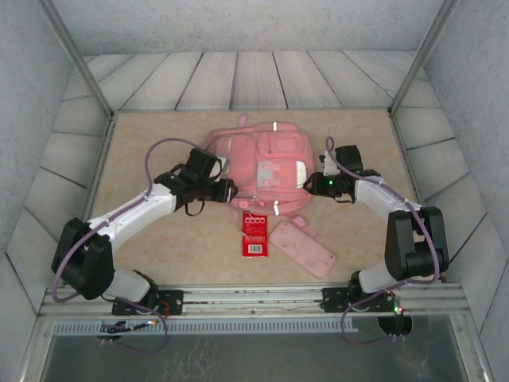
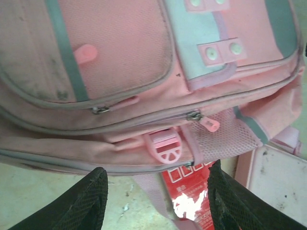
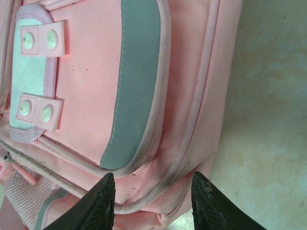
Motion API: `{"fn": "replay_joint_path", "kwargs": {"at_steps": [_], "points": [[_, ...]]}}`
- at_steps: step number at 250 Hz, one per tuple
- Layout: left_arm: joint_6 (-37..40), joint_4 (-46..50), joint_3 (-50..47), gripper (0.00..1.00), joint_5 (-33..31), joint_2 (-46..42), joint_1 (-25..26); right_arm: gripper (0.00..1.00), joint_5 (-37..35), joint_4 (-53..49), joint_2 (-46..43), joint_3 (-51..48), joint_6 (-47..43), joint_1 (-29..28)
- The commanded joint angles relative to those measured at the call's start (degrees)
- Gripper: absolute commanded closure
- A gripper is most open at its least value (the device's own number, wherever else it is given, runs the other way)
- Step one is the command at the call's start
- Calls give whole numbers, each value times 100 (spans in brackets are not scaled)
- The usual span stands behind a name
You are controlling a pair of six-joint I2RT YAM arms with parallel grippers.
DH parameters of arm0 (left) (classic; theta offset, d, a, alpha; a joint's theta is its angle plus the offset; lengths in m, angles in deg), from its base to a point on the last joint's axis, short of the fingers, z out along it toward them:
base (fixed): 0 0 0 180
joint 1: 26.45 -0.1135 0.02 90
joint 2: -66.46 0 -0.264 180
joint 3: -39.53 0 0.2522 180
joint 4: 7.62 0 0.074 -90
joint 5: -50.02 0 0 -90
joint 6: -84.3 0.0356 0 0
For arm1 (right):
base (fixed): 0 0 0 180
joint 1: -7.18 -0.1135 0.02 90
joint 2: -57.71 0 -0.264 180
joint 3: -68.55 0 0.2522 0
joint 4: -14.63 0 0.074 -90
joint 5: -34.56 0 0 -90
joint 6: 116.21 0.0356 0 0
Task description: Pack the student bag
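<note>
Facing a soft, floppy, probably light bag lying flat on the table, you are hovering the left gripper and right gripper at its opposite sides, both part-open and holding nothing. Pinching a thick seam is looking safest.

A red packet with white print lies flat near the middle of a beige table, its long side pointing toward the near edge. In the left wrist view its glossy face catches a bright glare. Just beside it on the right, a flat pink pencil case rests at a slant. Grey planked panels wall the table; a metal rail lines its near edge.
</note>
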Motion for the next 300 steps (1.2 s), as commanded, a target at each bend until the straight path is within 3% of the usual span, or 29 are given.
{"fn": "replay_joint_path", "kwargs": {"at_steps": [1,45,111,205,300], "points": [[-282,-158,131,43,-103,46,162,58,-223,-88,42,200,-110,-15],[-439,-388,293,44,-39,360,461,68,-53,328,455,190,40,-13],[-664,-611,480,44,-191,919,868,68,51,554,1003,251,215,-14],[-691,-454,839,44,-536,1435,1113,64,-519,358,979,157,61,-10],[-828,-303,953,44,-918,1858,1324,83,-157,467,1313,97,-107,-27]]}}
